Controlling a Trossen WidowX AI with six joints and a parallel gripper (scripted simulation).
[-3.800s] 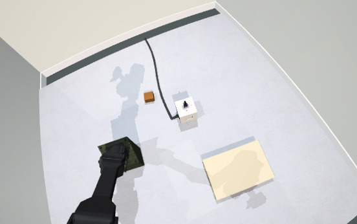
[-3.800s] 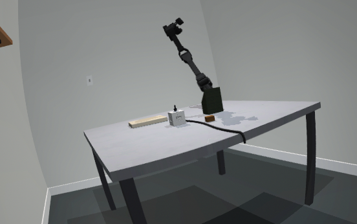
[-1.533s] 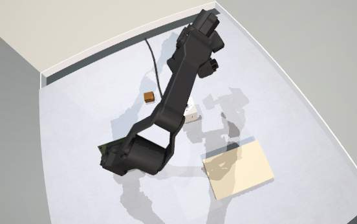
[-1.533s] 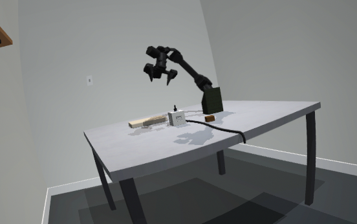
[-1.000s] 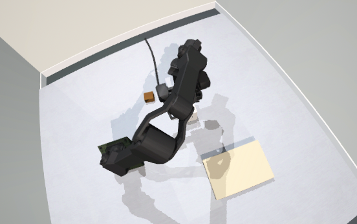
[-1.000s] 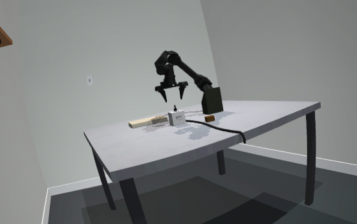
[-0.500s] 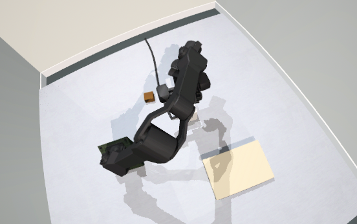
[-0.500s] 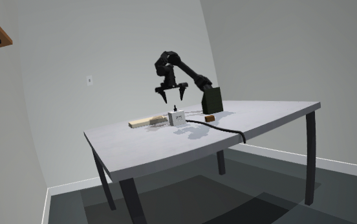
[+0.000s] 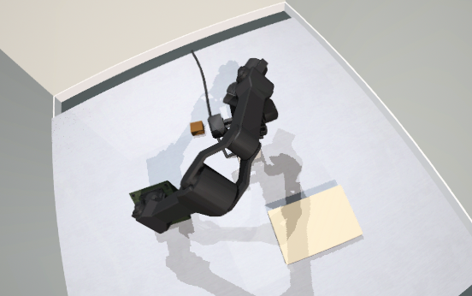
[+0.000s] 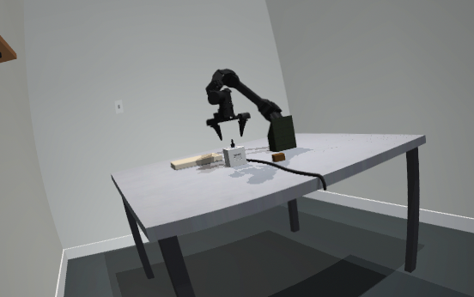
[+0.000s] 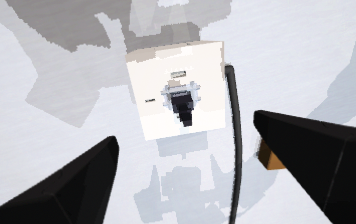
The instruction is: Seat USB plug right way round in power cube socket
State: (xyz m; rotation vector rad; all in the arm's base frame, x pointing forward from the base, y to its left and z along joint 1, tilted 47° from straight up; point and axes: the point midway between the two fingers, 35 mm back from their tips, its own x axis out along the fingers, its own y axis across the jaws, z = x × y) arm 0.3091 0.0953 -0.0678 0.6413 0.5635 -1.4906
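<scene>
The white power cube [image 10: 229, 160] [image 11: 210, 65] stands on the table. The black USB plug [image 10: 233, 143] [image 11: 184, 108] stands up from the socket on its top; some of its pale metal part shows at its base in the wrist view, so it is not flush. Which way round it faces cannot be told. My gripper [image 10: 231, 137] [image 11: 186, 129] is wide open and empty, pointing down. In the exterior view its fingertips are a little above the plug, one to each side. In the top view the arm hides most of the cube and the plug.
A black cable [image 9: 204, 81] [image 10: 283, 166] [image 11: 236, 125] runs from the cube over the table edge. A small orange block [image 9: 197, 128] [image 10: 278, 157] [image 11: 271, 159] lies beyond the cable from the cube. A cream slab [image 9: 329, 227] [image 10: 189, 162] lies on the table's other side. A dark green panel [image 10: 283, 133] stands by the arm's base.
</scene>
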